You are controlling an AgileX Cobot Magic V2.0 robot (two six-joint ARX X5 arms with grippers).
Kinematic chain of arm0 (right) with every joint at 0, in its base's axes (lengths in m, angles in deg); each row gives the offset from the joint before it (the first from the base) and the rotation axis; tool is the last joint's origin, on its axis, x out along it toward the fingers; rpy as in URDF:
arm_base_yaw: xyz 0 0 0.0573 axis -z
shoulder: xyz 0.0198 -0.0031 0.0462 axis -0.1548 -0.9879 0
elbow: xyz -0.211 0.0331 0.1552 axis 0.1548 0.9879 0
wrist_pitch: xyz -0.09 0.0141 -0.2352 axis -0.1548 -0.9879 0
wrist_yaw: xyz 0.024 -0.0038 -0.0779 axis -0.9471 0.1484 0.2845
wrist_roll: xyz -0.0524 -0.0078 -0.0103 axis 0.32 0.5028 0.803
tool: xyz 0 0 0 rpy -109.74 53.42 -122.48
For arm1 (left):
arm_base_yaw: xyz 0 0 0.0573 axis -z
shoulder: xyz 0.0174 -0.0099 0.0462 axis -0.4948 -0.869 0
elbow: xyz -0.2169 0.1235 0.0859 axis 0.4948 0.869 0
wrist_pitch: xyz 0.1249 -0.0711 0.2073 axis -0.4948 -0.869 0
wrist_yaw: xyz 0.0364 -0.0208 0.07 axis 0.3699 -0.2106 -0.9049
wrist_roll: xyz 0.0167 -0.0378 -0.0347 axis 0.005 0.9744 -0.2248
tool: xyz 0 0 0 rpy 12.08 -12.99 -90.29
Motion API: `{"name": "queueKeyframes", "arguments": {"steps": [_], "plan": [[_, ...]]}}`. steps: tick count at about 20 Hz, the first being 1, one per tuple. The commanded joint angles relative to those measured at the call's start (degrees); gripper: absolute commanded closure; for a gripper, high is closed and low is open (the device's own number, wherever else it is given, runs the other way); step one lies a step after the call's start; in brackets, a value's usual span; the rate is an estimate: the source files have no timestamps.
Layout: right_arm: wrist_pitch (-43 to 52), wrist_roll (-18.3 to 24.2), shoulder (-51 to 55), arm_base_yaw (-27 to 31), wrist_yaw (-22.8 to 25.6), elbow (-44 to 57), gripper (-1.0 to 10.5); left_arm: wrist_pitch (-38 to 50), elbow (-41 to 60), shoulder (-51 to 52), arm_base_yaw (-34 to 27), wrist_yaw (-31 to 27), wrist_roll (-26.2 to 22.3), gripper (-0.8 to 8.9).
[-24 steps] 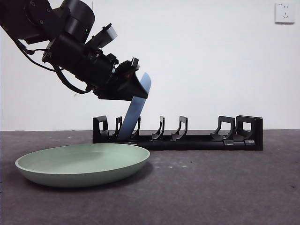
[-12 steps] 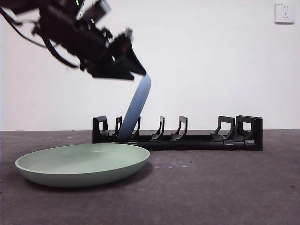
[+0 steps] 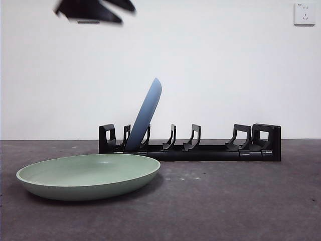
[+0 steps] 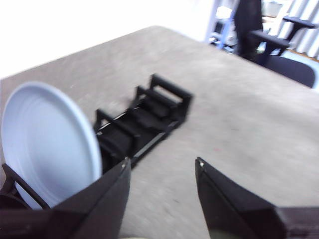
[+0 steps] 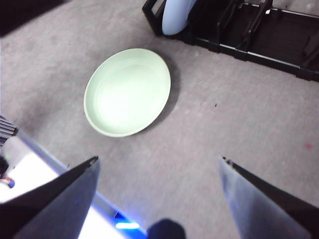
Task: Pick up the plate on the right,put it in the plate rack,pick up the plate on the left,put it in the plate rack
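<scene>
Pale blue round plate (image 3: 147, 113) standing on edge in the long, low black plastic plate rack (image 3: 200, 145), lodged between curved upright dividers near one blocky end and leaning against a divider, so held upright by the slot alone with nothing gripping it. Smooth, matte face with faint concentric rings visible in the left wrist view (image 4: 50, 142). Shallow pale green round plate (image 3: 88, 175) lying flat on the grey, speckled table (image 3: 241, 201), just in front of the rack and apart from it; broad, gently raised rim, presumably offering an edge for a pinch grasp. Left gripper (image 4: 162, 172) above and near the racked plate, black wedge-shaped fingers parted and holding nothing; likely the dark blurred shape at the top edge of the front view (image 3: 95, 10). Right gripper (image 5: 157, 167) high above the table, fingers spread wide and empty, green plate (image 5: 127, 92) well below. Remaining rack slots vacant; by appearance, one plate racked, the green one not yet lifted.
</scene>
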Motion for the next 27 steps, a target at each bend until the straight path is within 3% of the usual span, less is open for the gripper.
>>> {"name": "queueKeyframes", "arguments": {"steps": [1, 5, 10, 12, 14, 19, 27], "plan": [[2.7, -1.8, -3.7, -0.2, -0.4, 0.7, 5.4, -5.2, 0.2, 6.7, 0.2, 0.7, -4.5, 5.82], [6.9, -3.1, -13.7, -4.1, -0.1, 0.7, 5.4, -16.7, 0.2, 18.6, 0.2, 0.7, -8.8, 4.69], [15.8, -6.8, -28.2, -10.8, 1.1, 0.7, 5.4, -31.5, 0.2, 29.3, 0.2, -0.5, -18.3, 4.53], [19.1, -8.2, -33.2, -13.3, 3.1, 0.7, 5.4, -36.4, 0.2, 31.8, 0.2, -2.3, -21.8, 3.23], [22.1, -9.3, -37.5, -15.4, 3.9, 0.7, 5.4, -40.9, 0.2, 33.0, 0.2, -4.2, -24.0, 3.10], [28.1, -12.1, -43.9, -18.7, 8.5, 0.7, 5.4, -46.4, 0.2, 33.2, 0.2, -6.2, -25.6, 3.10], [32.7, -14.7, -49.0, -19.9, 9.1, 0.7, 5.4, -46.1, 0.2, 33.0, 0.3, -6.2, -25.8, 3.10]]}}
